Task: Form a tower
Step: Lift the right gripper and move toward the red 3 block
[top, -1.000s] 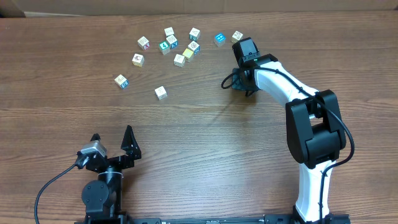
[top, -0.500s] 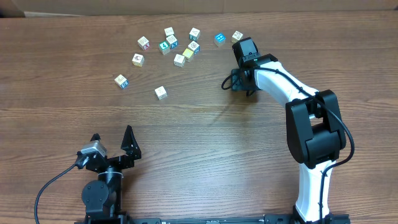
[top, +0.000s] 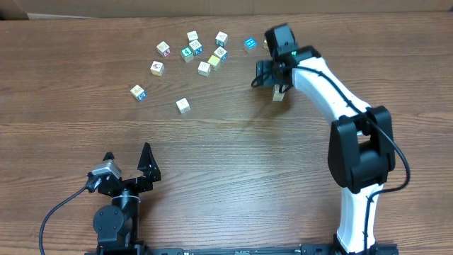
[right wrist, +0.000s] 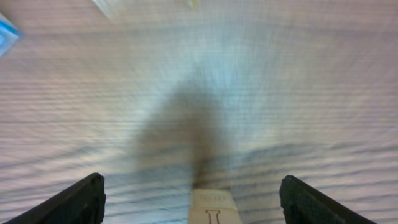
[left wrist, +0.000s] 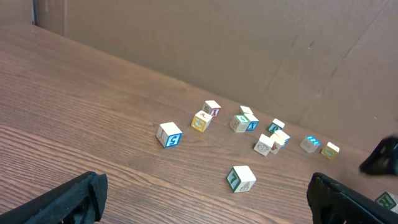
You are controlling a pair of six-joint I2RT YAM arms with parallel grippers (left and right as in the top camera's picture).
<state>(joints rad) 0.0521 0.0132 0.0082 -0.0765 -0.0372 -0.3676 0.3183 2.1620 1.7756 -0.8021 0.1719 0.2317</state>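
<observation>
Brown wood-grain table (top: 212,142) fills the overhead view, with cardboard along its far edge. A second ago the right gripper (top: 272,76) sat low and nearly closed over a spot right of centre. Now it has lifted toward the far edge and spread its fingers (right wrist: 71,199) wide, holding nothing. That uncovers the narrow tower of small pale wooden cubes (top: 278,94), which stands free just below the jaws. The wrist view is motion-blurred, so its height is hard to judge; a lettered cube face tops it. This looks like a finished placement. Loose picture-faced wooden cubes (top: 191,49) wait near the far edge. The left gripper (top: 127,152) rests at the near edge, wide open and empty.
</observation>
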